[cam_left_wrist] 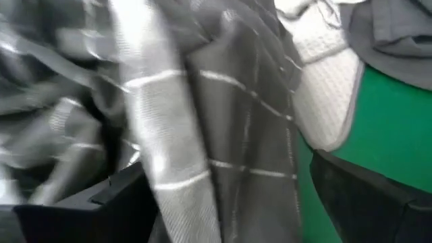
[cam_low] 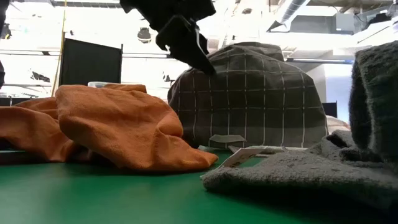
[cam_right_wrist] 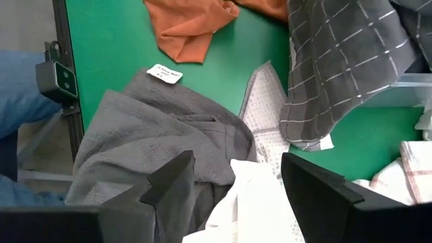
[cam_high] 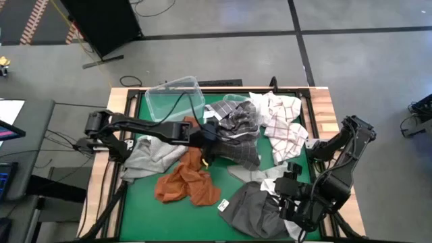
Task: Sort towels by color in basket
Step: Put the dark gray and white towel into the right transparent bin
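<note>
Loose towels lie heaped on the green table. A dark grey towel with thin white checks (cam_high: 241, 133) is piled at the middle, and my left gripper (cam_left_wrist: 223, 169) is open right over it, a raised fold of it between the fingers. Around it lie a rust orange towel (cam_high: 185, 182), a light grey one (cam_high: 147, 156), a white one with red checks (cam_high: 283, 121) and a plain dark grey one (cam_high: 251, 210). My right gripper (cam_right_wrist: 236, 162) hangs open above the dark grey towel (cam_right_wrist: 155, 135) and a white cloth (cam_right_wrist: 250, 202), clear of both. My left gripper comes slanting down from the table's left onto the checked towel's upper fold (cam_left_wrist: 223, 115), one finger (cam_left_wrist: 88, 209) on each side of it. In the low view a fingertip (cam_low: 205, 62) stands at the top of the heap; whether it touches the cloth, I cannot tell.
The basket, a clear plastic tub (cam_high: 174, 96), stands at the far left of the table, behind the left arm. A white tag (cam_right_wrist: 165, 73) lies by the dark grey towel. Bare green surface (cam_high: 135, 206) shows at the near left. A black frame edges the table.
</note>
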`<action>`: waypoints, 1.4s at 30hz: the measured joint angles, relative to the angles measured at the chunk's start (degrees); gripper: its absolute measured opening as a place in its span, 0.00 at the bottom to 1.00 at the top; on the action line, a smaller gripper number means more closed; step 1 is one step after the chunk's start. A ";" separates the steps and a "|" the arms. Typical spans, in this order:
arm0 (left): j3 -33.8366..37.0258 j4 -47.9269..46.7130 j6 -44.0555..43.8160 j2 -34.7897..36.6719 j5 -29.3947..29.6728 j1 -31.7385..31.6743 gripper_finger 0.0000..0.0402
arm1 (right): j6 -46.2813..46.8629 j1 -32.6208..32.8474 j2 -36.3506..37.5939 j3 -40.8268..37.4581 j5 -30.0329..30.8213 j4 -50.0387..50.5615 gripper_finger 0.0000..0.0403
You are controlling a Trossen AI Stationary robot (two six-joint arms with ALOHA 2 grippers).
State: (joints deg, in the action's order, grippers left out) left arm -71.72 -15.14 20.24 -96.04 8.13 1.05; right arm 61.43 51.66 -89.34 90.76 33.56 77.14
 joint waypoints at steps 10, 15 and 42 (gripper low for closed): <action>-1.14 1.51 3.87 -0.64 -0.32 -0.32 0.41 | -0.61 0.00 0.00 0.00 1.23 0.70 0.62; -1.69 0.76 6.94 -0.55 -1.14 -0.50 0.07 | -0.63 0.02 0.00 0.00 2.35 0.68 0.62; -28.63 8.96 -0.55 -1.32 -20.03 -15.65 0.00 | -1.36 0.07 0.00 0.00 3.65 0.41 0.62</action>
State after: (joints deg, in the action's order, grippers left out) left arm -100.36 -6.18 19.68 -97.37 -11.90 -14.59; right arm 60.06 51.72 -89.34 90.76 37.21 77.55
